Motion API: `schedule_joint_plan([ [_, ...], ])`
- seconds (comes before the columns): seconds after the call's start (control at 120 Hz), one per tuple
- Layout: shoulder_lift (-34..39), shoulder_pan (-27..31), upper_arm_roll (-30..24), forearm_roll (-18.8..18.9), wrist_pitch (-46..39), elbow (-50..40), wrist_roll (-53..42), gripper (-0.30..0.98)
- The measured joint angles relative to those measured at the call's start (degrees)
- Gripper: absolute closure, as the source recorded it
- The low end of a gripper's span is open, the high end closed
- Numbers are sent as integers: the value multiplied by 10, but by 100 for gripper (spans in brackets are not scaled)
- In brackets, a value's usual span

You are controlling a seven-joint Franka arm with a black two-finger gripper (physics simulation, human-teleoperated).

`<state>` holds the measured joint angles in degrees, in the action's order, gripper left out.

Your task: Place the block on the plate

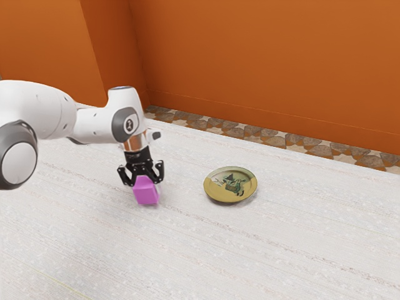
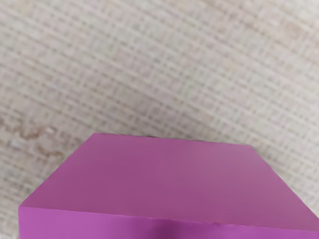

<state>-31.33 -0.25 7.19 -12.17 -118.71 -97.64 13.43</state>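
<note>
Exterior view: the black gripper (image 1: pixel 145 183) is down at the pink-purple block (image 1: pixel 147 195), whose upper part sits between its two sides, while the plate (image 1: pixel 213 193) lies apart, toward the exterior view's right, on the pale table (image 1: pixel 281 250). Whether the fingers are clamped on the block or merely around it, I cannot tell. Wrist view: the block looms large just under the hand, with the table's surface beyond it; whether it touches that surface is unclear. I judge this to be the grasping step. Next calls for making sure of the grip, then a straight lift, a carry across clear of the rim, and a gentle lowering onto the plate's middle.
</note>
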Motion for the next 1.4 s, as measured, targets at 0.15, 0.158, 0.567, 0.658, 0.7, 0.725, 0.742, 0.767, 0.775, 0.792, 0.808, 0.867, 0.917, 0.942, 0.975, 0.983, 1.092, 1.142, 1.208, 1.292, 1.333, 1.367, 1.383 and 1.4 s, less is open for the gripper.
schedule_joint_plan([
  [0.15,24,-2,7,1,18,14,4,33],
  [0.158,25,-2,7,2,19,15,4,33],
  [0.567,-7,-66,9,5,77,158,13,32],
  [0.658,-27,-92,9,4,90,198,16,32],
  [0.7,-33,-108,9,4,97,211,17,32],
  [0.725,-37,-121,9,4,100,219,18,32],
  [0.742,-41,-129,9,4,103,225,18,32],
  [0.767,-45,-141,8,4,106,232,19,32],
  [0.775,-46,-145,8,4,107,234,19,32],
  [0.792,-49,-151,8,3,109,239,20,32],
  [0.808,-51,-157,8,3,111,243,20,32],
  [0.867,-59,-168,8,3,118,254,22,32],
  [0.917,-69,-171,7,3,124,268,23,32],
  [0.942,-76,-171,7,3,127,276,23,32],
  [0.975,-88,-172,7,3,131,289,24,32],
  [0.983,-91,-172,8,3,132,292,24,32],
  [1.092,-126,-171,9,3,142,323,26,32],
  [1.142,-139,-171,12,3,147,337,27,32],
  [1.208,-155,-170,18,2,153,350,28,32],
  [1.292,-170,-170,20,2,158,359,30,32],
  [1.333,-175,-170,20,2,160,361,30,32],
  [1.367,-177,-170,20,1,162,361,31,32],
  [1.383,-177,-170,21,1,162,361,31,32],
  [1.4,-178,-170,21,1,163,362,31,32],
])
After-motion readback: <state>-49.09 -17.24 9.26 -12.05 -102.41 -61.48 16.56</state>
